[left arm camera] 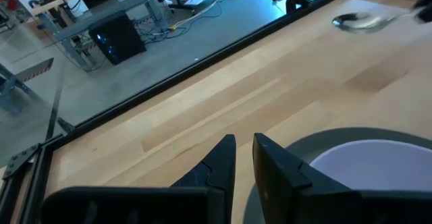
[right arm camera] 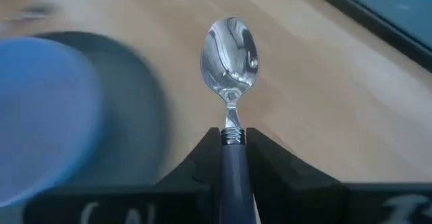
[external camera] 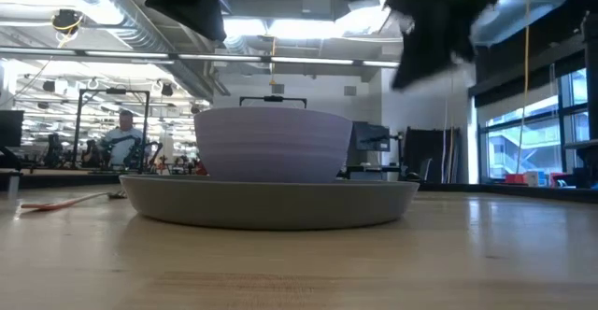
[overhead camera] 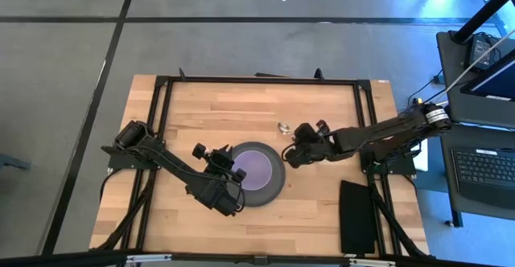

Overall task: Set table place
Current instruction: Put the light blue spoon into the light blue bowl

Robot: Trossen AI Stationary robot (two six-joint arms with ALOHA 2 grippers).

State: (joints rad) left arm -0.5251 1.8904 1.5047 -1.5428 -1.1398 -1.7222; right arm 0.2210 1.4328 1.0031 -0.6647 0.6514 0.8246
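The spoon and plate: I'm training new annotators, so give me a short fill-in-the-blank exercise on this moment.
1. The right gripper is shut on the ____.
2. The bowl sits on the ____.
3. The left gripper, by the plate, holds ____.
4. The spoon is held by its handle with its ____ pointing away from the gripper.

Missing words: spoon; plate; nothing; bowl end

A lavender bowl [external camera: 273,144] is sitting inside a dark grey plate [external camera: 271,203] resting on the wooden desk [external camera: 374,263]. An orange-handled utensil [external camera: 65,202] is lying on the desk just to the plate's left. Dark arm parts are hanging from above. A seated person [external camera: 121,142] is showing in the room behind.
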